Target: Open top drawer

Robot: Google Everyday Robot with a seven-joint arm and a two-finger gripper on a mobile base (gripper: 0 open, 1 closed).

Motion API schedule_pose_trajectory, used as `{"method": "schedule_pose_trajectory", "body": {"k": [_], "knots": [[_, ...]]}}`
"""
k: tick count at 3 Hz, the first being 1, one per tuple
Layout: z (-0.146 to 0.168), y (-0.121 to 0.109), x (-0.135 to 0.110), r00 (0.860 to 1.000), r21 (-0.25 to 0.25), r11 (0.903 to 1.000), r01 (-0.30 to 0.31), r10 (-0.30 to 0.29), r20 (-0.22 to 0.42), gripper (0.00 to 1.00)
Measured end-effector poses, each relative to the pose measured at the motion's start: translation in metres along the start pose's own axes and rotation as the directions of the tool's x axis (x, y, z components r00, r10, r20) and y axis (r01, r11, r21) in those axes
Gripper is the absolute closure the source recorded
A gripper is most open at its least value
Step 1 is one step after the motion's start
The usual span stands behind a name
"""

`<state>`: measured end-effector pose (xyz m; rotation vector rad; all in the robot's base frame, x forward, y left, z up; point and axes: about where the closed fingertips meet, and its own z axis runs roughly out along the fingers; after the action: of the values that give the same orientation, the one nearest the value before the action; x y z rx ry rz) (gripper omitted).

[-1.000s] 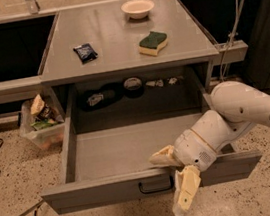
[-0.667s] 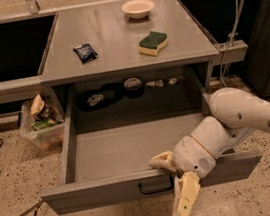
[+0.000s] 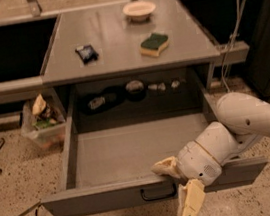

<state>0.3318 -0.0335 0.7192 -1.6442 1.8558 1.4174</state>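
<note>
The top drawer (image 3: 113,196) is a wide grey metal drawer pulled far out of the cabinet, its deep grey tray (image 3: 131,151) open to view. A small black loop handle (image 3: 158,193) sits in the middle of its front. My gripper (image 3: 180,189) is at the drawer's front edge, just right of the handle. One cream finger (image 3: 165,168) lies over the top of the front panel. The other finger (image 3: 191,205) hangs down in front of it. The fingers are spread apart and hold nothing.
On the cabinet top (image 3: 115,42) lie a white bowl (image 3: 139,11), a green and yellow sponge (image 3: 154,44) and a dark snack packet (image 3: 86,53). Several small items (image 3: 132,90) sit at the drawer's back. A clear bin (image 3: 44,124) stands on the floor at left.
The drawer has stayed pulled out. My gripper has shifted only slightly at the drawer front, its fingers still spread.
</note>
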Motion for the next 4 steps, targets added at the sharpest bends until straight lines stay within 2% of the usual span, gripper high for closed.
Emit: {"method": "schedule_pose_trajectory", "body": {"k": [1,3,4], "knots": [[0.0123,0.0362,0.0027,0.999,0.008,0.9999,-0.015,0.015,0.04,0.0],[0.0177,0.0333,0.0057,0.999,-0.009,0.9996,-0.025,0.025,0.038,0.0],[0.0221,0.0415,0.0087,0.998,-0.028,0.9987,-0.043,0.044,0.045,0.0]]}}
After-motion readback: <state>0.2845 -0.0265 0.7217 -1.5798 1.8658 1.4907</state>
